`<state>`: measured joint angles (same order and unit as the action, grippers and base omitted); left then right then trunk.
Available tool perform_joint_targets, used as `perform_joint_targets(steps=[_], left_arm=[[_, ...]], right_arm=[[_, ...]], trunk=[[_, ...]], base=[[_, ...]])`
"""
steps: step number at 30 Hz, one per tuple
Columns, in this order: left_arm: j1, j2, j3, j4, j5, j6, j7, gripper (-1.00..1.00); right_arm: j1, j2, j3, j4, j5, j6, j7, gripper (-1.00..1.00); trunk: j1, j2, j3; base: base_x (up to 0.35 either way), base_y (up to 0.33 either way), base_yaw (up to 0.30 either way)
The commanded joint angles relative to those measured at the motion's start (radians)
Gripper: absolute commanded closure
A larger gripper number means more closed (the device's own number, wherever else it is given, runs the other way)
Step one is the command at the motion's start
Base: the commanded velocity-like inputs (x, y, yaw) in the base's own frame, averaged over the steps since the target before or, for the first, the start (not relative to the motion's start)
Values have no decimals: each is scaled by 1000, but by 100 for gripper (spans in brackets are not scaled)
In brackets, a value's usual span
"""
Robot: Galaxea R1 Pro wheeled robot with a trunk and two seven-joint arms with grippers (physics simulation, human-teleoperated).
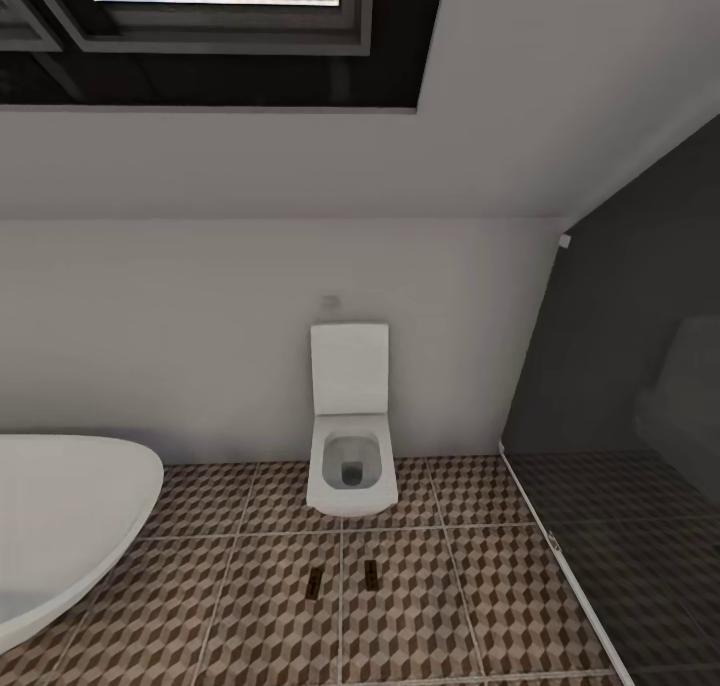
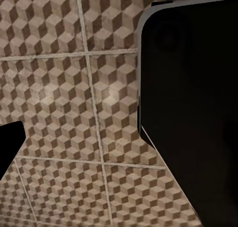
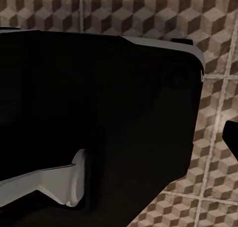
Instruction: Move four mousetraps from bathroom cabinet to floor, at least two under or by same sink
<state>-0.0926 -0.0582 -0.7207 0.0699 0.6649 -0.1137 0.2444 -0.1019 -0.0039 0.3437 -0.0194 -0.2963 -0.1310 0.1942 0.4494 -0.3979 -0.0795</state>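
Bathroom tiling in the brown, beige and white cube pattern is running under both of my wrist cameras and across the lower head view. Starting from my own ends: my left wrist view is showing a large black body and a small black tip over the bathroom floor [image 2: 64,108]; my right wrist view is showing the same kind of dark bulk with a pale bar across it. I cannot tell from either whether my fingers are apart or together, and I am seeing nothing held.

Moving outward, two mousetraps are lying on the floor ahead of me, one [image 1: 314,583] just left of a grout line and the other [image 1: 371,574] just right of it, near each other, long axes pointing toward the toilet [image 1: 349,444]. A white tub rim [image 1: 90,506] is curving in at the left edge; a dark glass panel [image 1: 640,386] is standing at right.

Judgement: neither arm is closer to them, and both arms are hanging low, pointing at floor.
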Motion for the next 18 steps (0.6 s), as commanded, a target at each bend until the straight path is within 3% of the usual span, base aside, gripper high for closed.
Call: perform_joint_targets(steps=[1,13,18], left_arm=[[2,0,-6,4,5,-4,0,-100],[17,3,-6,2,6,-3,0,-100],[18,2,-6,-1,5,-6,0,-100]], right_arm=[[-1,-1,8,1,-11,-3,7,-100],[-1,-5,8,1,-9,-22,7,-100],[-1,-6,8,0,-8,-29,-41,-100]], trunk=[[1,-2,-2],[1,-2,-2],[1,-2,-2]], base=[[0,0,0],[0,0,0],[0,0,0]])
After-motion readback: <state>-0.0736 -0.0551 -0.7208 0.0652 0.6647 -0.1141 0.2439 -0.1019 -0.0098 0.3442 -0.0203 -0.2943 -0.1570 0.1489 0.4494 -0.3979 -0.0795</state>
